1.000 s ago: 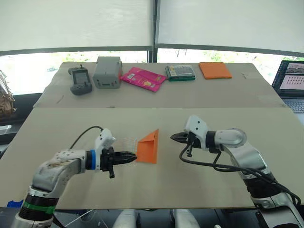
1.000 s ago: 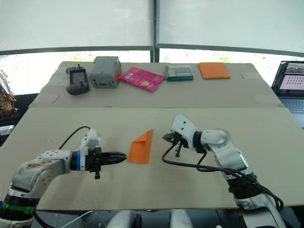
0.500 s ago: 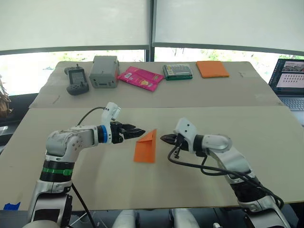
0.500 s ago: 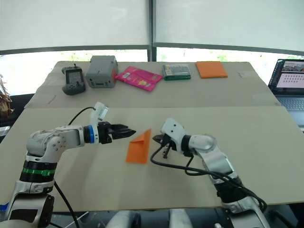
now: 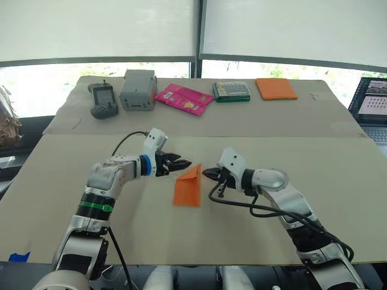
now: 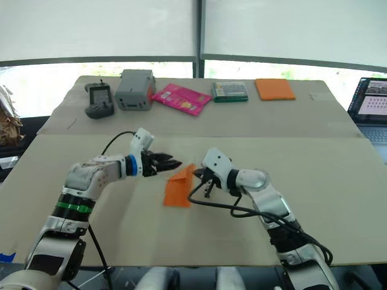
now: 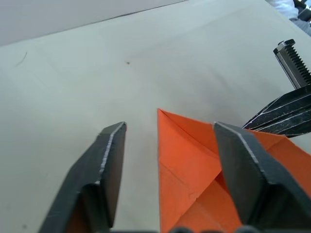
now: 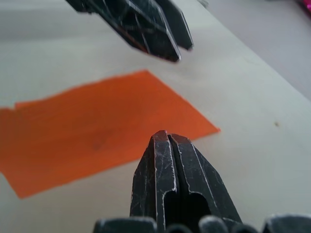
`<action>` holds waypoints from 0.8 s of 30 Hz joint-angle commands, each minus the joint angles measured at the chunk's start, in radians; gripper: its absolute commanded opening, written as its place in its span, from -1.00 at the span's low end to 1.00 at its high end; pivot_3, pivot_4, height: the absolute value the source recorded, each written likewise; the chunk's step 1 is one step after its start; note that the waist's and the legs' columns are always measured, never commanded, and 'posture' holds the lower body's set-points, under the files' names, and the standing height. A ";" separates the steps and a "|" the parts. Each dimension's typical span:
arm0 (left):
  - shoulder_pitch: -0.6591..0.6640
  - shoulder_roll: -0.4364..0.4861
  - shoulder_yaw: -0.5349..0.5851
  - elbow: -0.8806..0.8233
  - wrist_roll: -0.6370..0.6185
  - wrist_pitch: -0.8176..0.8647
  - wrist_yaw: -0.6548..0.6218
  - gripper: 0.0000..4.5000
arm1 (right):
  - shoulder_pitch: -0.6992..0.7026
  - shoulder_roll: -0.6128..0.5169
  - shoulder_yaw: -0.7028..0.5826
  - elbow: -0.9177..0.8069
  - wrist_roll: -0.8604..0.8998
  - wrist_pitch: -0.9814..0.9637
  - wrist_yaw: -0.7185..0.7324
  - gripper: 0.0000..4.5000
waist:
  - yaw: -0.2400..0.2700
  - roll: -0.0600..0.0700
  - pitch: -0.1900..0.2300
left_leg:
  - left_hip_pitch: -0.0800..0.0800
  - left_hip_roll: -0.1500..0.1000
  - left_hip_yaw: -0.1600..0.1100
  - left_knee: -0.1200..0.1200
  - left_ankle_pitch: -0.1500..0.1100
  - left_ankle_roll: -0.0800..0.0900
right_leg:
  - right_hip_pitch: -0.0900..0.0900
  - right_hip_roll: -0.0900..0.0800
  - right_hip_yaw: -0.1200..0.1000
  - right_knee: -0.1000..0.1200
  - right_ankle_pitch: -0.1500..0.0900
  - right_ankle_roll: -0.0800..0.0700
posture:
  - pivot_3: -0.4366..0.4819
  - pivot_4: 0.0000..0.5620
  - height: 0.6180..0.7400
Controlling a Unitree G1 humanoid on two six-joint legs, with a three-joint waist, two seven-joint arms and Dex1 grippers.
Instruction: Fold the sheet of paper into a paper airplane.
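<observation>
Both grippers closer to paper than before. Left gripper (image 5: 181, 164), jaws open and empty, straddles paper (image 5: 188, 186) corner; right gripper (image 5: 207, 174), jaws closed and empty, sits just beside opposite edge. Paper lies folded mid-table (image 5: 254, 235). Risk: unpinned thin paper slides or crumples as left jaws close, spoiling crease.

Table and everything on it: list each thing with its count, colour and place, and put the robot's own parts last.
Folded sheet of paper: one, bright orange, near table, between the two grippers.
Table: two beige surfaces, one near, one far.
Handheld device: one, dark grey, far table, left end.
Box: one, grey, far table, beside the handheld device.
Crinkly packet: one, pink, far table, middle.
Flat case: one, green-edged, far table, right of the packet.
Pad: one, orange, far table, right end.
Laptop: one, dark, screen lit, far right edge.
Left gripper: black fingers open, at the paper's far left corner.
Right gripper: black fingers shut, at the paper's right edge.
</observation>
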 commanded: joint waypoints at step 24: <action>0.065 -0.010 -0.156 0.042 0.278 -0.304 -0.132 -0.98 | -0.012 0.104 0.039 0.055 -0.002 -0.055 -0.021 -1.00 | -0.002 0.000 0.000 | 0.001 0.000 0.001 0.001 0.000 0.001 | 0.001 0.000 0.000 0.000 0.000 0.000 | -0.05 -0.47 1.00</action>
